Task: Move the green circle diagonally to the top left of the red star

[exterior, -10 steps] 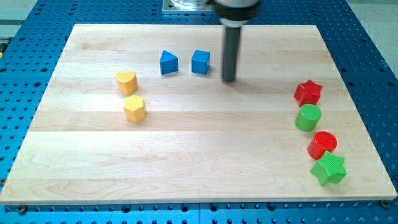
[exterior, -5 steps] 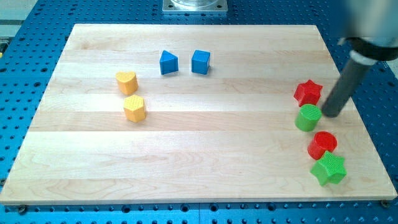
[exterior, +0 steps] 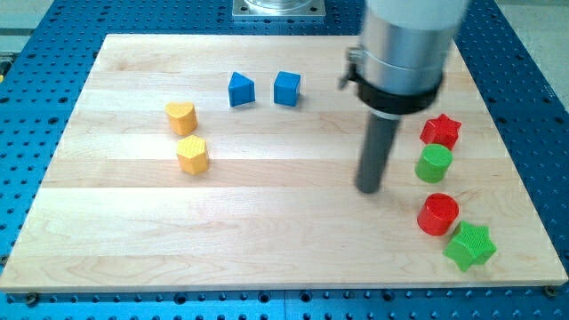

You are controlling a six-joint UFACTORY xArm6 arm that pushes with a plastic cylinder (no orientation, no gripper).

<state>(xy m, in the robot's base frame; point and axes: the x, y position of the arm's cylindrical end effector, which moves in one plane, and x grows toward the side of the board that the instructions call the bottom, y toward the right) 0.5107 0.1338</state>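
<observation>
Green circle [exterior: 434,164] sits just off to the view's right of the rod's tip [exterior: 369,189], a bit higher up, with a small gap so they're not touching, and the red star [exterior: 440,132] is right above it, nearly touching. No claw on this arm to open or close, just a plain dark rod standing on the wooden board [exterior: 267,240]; red circle [exterior: 437,214] and green star [exterior: 469,245] are down to the tip's lower right. Way off to its upper left are two blue blocks [exterior: 241,90] [exterior: 286,88], with two yellow ones [exterior: 180,116] [exterior: 192,155] further left.
</observation>
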